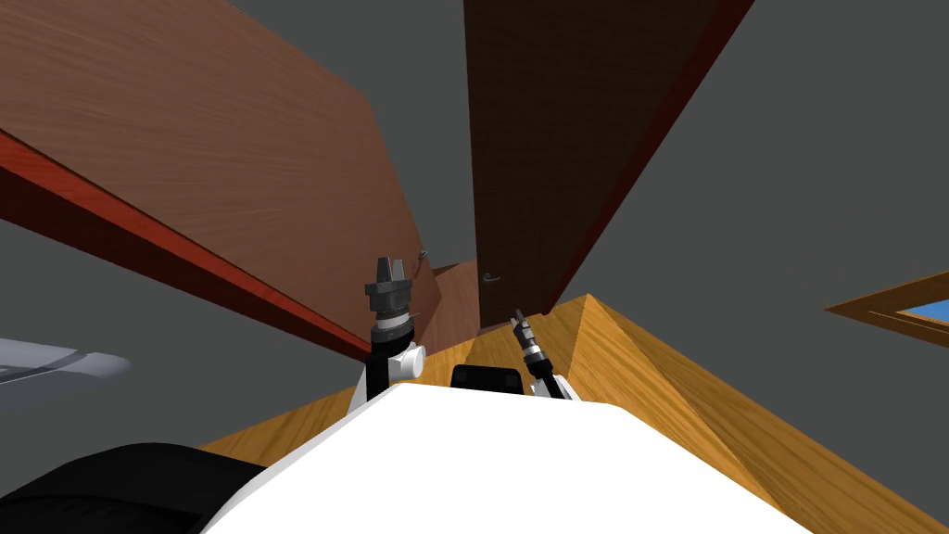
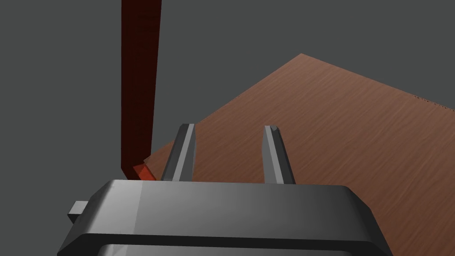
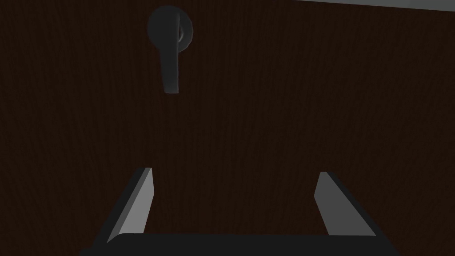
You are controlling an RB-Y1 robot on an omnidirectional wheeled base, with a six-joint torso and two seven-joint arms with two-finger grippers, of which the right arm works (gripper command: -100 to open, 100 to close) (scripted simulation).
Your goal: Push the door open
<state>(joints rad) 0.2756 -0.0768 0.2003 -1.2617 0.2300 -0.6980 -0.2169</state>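
My right pincer (image 3: 235, 173) faces the dark brown door (image 3: 275, 111), its fingers spread apart with nothing between them. The door's lever handle (image 3: 170, 60) sits beyond the fingertips, apart from them. The view is dim, so I can't quite tell whether the tips touch the panel. My left pincer (image 2: 229, 128), also spread and empty, points at a lighter reddish-brown door panel (image 2: 337, 133) beside a dark red frame (image 2: 140, 80).

Dark door (image 1: 556, 139) cut off by top edge; its handle (image 1: 490, 277) tiny in head view, shape unclear there. Lighter door (image 1: 204, 139) runs past top and left edges. Frame (image 1: 876, 311) cropped at left edge.
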